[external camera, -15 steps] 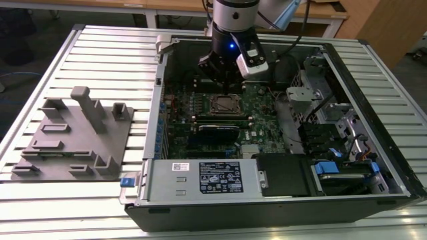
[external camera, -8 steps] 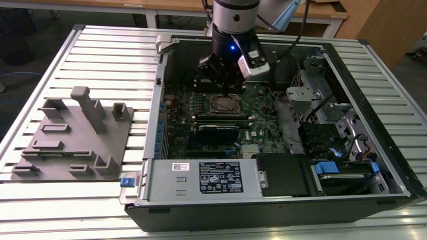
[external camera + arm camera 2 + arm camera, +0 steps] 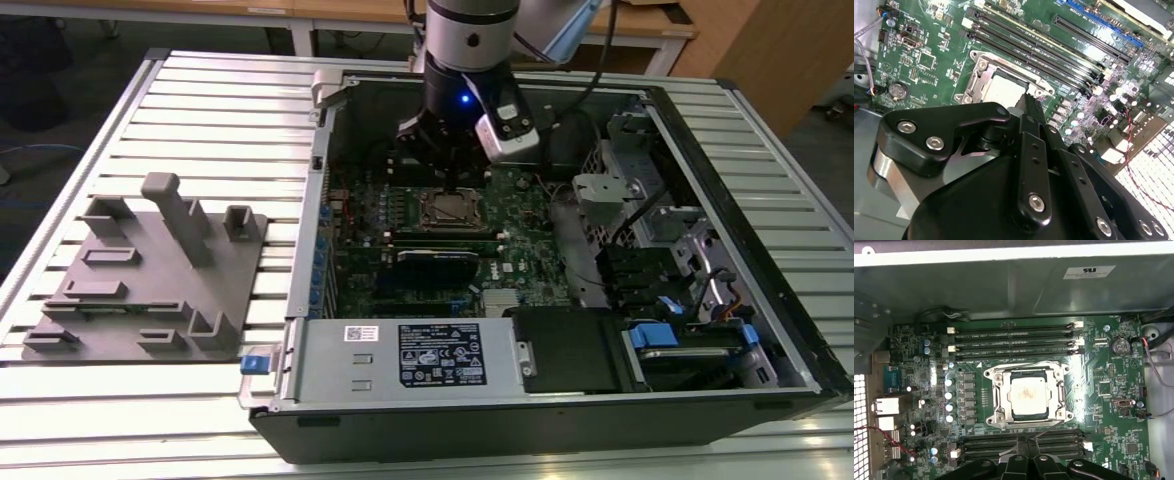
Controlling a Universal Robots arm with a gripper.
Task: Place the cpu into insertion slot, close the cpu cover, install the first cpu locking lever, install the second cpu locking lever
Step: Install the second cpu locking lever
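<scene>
The cpu (image 3: 1027,395), a silvery square chip, lies flat in the insertion slot (image 3: 1000,416) on the green board. The cpu cover (image 3: 999,390), a dark-silver frame, lies down around the chip's edges. Both wrist views show the same: the cpu (image 3: 1003,90) sits inside the cover (image 3: 978,74). My gripper (image 3: 1027,439) is shut with nothing in it, its tips just beside the socket's edge on the memory-slot side. A thin metal locking lever (image 3: 1054,424) runs along that edge. In the exterior view my gripper (image 3: 449,186) hangs low over the socket (image 3: 451,210) inside the open case.
Long black memory slots (image 3: 1014,342) flank the socket on two sides. A row of capacitors (image 3: 949,400) stands beside it. The case walls (image 3: 327,170) enclose the board, with a power supply (image 3: 400,355) and drive bays (image 3: 667,250). A grey fixture (image 3: 147,270) sits on the slatted table.
</scene>
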